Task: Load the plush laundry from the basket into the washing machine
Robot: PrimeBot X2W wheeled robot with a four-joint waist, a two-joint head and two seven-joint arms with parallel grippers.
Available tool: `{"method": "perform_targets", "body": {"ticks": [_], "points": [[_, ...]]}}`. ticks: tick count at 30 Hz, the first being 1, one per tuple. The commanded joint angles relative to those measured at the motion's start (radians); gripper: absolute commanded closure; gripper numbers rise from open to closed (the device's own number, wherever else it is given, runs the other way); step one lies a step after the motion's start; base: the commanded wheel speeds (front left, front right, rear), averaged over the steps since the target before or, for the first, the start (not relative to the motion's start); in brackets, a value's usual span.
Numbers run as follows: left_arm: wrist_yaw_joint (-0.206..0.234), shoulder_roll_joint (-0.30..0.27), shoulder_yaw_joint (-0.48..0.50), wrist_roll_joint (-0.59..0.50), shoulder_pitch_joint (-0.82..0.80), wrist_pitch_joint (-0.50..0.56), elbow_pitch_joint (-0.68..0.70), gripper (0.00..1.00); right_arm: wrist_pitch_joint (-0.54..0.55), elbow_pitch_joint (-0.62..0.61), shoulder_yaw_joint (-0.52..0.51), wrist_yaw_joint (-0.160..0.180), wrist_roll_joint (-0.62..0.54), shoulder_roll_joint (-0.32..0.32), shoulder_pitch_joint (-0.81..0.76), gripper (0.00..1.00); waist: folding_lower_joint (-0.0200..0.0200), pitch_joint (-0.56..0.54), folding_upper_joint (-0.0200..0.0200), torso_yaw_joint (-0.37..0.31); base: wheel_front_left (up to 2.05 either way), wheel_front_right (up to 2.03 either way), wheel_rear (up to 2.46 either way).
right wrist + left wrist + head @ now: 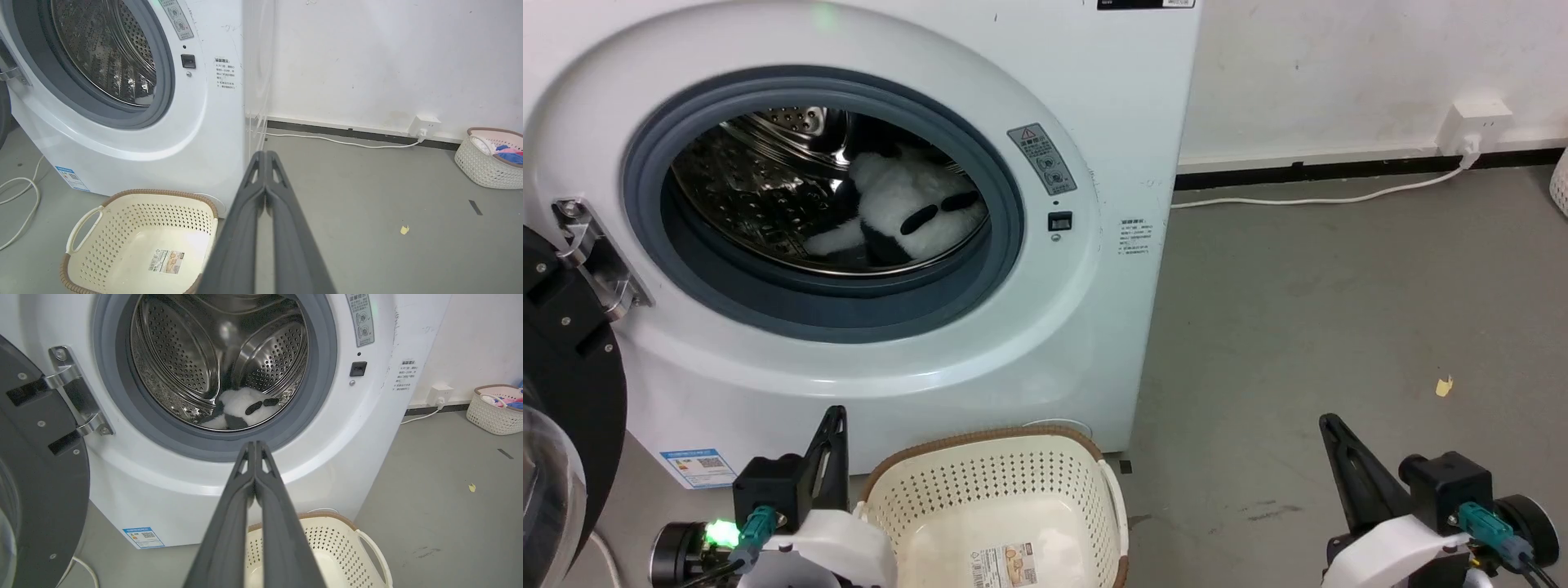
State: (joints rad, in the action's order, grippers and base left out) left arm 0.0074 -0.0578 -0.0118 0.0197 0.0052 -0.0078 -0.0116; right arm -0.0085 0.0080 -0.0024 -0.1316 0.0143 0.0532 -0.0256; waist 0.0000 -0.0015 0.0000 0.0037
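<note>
The left gripper (pixel 255 446) is clamping shut on nothing. Ahead of its tips the plush laundry (pixel 241 410) is lying inside the washing machine (pixel 163 498), and the basket (pixel 339 539) is sitting just below them. The right gripper (pixel 265 154) is likewise clenching, seemingly empty.

Panda (pixel 898 208) half sunk behind the washing machine's (pixel 1094 122) grey gasket (pixel 849 302). Its door (pixel 564 392) is cut by the frame, and so is the basket (pixel 996 482) in front. The warning sticker (pixel 1041 159) is too small to read.
</note>
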Motion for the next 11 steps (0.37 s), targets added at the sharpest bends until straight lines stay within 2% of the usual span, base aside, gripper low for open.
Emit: {"method": "perform_targets", "body": {"ticks": [1,11], "points": [[-0.005,0.005,0.008,-0.013,-0.005,0.005,0.009,1.00,0.006,-0.007,0.002,0.001,-0.011,-0.003,0.023,1.00,0.0000,0.001,0.0000,-0.001,0.00,0.00,0.00],[-0.007,0.008,0.012,-0.020,-0.005,0.008,0.012,1.00,0.009,-0.008,0.002,0.001,-0.014,-0.003,0.026,1.00,0.0000,0.002,0.0000,-0.004,0.00,0.00,0.00]]}}
